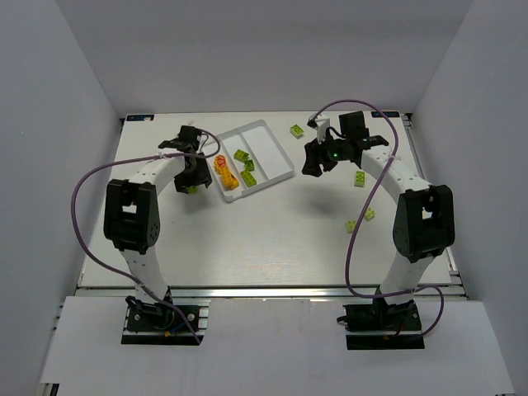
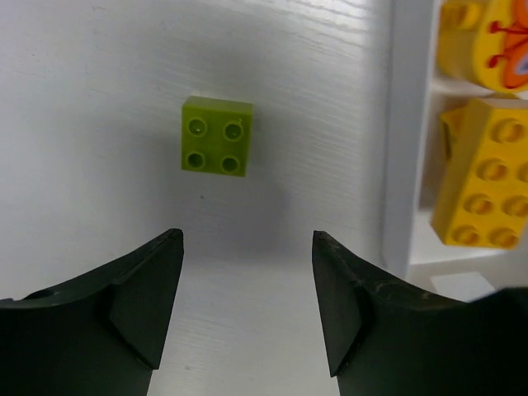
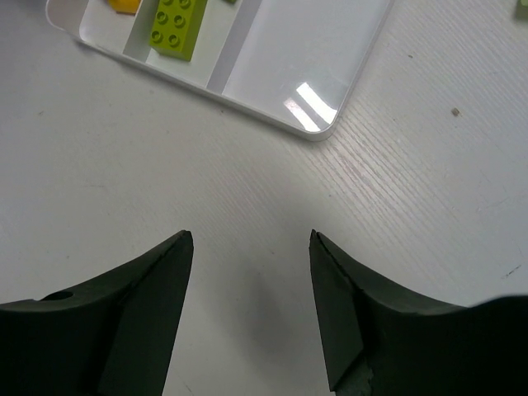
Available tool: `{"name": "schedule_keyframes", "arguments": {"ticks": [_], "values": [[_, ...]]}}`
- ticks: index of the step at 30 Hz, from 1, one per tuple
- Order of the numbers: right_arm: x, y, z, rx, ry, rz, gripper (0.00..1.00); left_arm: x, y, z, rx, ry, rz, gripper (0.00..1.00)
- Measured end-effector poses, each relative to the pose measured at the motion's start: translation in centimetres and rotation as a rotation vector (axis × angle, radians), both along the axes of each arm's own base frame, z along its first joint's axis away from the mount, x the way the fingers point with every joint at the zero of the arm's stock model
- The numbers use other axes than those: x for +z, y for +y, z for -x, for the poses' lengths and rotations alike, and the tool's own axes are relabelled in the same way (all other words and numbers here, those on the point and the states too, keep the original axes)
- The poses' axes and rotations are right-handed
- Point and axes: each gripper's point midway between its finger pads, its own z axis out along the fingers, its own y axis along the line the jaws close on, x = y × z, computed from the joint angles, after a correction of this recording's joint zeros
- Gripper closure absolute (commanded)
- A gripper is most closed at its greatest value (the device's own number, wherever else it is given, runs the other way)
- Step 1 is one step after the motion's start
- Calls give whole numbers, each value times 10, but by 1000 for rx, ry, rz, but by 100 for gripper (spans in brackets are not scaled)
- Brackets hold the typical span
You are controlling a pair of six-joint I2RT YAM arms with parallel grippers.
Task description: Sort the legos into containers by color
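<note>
The lime green lego [image 2: 217, 135] is found studs-up on the white counter [image 2: 91, 99], just ahead of the left pincer [image 2: 247, 238], slightly left of its midline. Being square, no long axis is offered. The tray [image 2: 404, 165] wall is near on the right, not touching. Both the left and the right pincer [image 3: 251, 238] are released and empty, the right well apart from this brick.

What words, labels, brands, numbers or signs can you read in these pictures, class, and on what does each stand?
None can be read.
The only print is a red and purple drawing on a yellow piece in the tray; it is cut off by the picture's edge and shows no letters or digits.
The studs of the green brick show no readable mark.
</note>
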Motion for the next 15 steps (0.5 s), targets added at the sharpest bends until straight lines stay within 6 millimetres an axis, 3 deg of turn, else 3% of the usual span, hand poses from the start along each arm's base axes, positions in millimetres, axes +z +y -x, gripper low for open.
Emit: {"name": "schedule_keyframes", "arguments": {"ticks": [9, 15], "values": [[-1, -4, 1, -1, -1, 13, 35, -40, 18, -10, -44, 96, -116, 31], [0, -10, 0, -15, -6, 18, 35, -46, 21, -22, -54, 96, -133, 62]]}}
